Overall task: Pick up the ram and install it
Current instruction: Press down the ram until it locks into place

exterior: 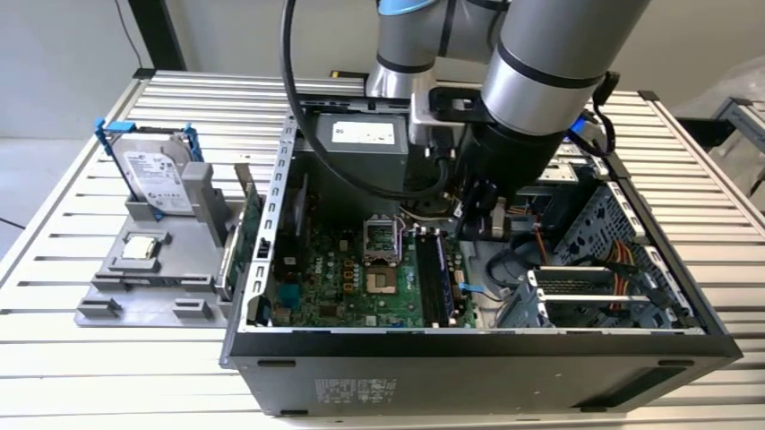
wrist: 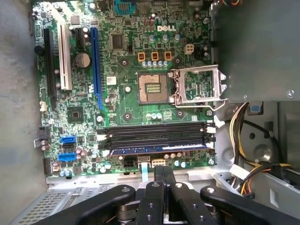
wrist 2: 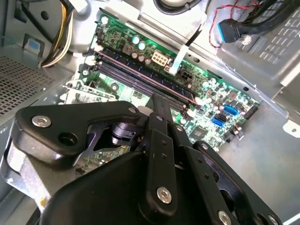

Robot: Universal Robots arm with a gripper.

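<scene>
With the black two-finger gripper (wrist: 159, 176) pinched shut on nothing above the case, I count one blue circuit-board ram stick (wrist: 157, 149), seated in the outermost of the black slots (wrist: 154, 132), near the board edge.

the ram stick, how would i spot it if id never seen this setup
Look inside the open computer case at the green motherboard. Along one edge runs a bank of long dark memory slots. The ram is the blue-faced strip seated in the slot nearest the pincer; its neighbours sit empty.

Even, soft indoor light, all views sharp

Shade pools inside the computer case (exterior: 478, 345); near the motherboard (wrist: 122, 93), the gripper (wrist: 161, 180) looms dark and slightly soft.
</scene>
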